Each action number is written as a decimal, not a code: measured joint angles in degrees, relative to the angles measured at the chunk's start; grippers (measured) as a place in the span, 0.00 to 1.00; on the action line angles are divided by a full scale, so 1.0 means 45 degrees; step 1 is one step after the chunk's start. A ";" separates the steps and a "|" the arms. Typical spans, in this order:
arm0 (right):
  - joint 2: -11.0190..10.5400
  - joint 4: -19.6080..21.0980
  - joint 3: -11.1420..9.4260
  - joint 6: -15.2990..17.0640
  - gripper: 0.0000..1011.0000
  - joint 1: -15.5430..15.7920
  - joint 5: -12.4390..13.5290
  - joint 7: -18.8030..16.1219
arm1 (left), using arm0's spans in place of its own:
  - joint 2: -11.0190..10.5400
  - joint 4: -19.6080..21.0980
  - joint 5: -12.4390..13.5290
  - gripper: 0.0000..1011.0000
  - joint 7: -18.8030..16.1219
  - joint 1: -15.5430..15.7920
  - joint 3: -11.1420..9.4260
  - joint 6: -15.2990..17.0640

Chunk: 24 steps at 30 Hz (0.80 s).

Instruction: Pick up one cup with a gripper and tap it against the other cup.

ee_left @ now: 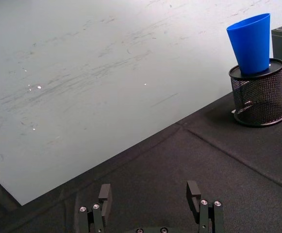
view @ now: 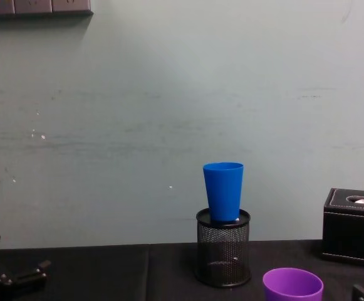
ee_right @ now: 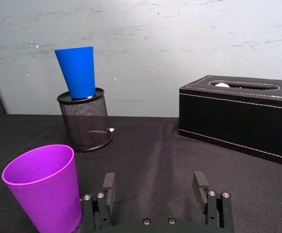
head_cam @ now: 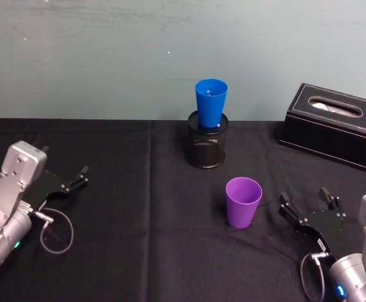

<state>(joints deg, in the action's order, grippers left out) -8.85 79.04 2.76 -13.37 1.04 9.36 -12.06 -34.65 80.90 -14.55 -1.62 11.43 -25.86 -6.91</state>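
The purple cup (head_cam: 243, 202) (ee_right: 44, 187) (view: 292, 286) stands upright on the black cloth, right of centre. Behind it the blue cup (head_cam: 210, 103) (ee_left: 250, 44) (ee_right: 77, 72) (view: 223, 191) sits upright on top of a black mesh pen holder (head_cam: 207, 141) (ee_right: 86, 121) (view: 223, 249). My right gripper (head_cam: 308, 204) (ee_right: 154, 187) is held open above the cloth just right of the purple cup, holding nothing. At the table's left side my left gripper (head_cam: 82, 175) (ee_left: 150, 194) is open and idle.
A black tissue box (head_cam: 336, 126) (ee_right: 240, 115) (view: 353, 227) sits at the back right. The pale wall (head_cam: 107, 56) runs close behind the table. Bare black cloth (head_cam: 145, 214) spans the middle between the arms.
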 joint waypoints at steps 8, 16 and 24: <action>-0.0005 0.0008 0.0010 -0.0028 0.99 0.0004 -0.0003 -0.0004 | 0.0000 0.0000 0.0000 1.00 0.0000 0.0000 0.0000 0.0000; -0.0005 0.0018 0.0015 -0.0040 0.99 0.0003 -0.0010 -0.0004 | 0.0000 0.0000 0.0000 1.00 0.0000 0.0000 -0.0001 0.0001; -0.0005 0.0022 0.0015 -0.0051 0.99 0.0003 -0.0019 -0.0004 | 0.0000 0.0000 0.0000 1.00 -0.0001 0.0001 0.0000 0.0000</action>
<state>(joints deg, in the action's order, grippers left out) -8.87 79.14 2.83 -13.60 1.06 9.28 -12.08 -34.65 80.90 -14.55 -1.62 11.43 -25.86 -6.91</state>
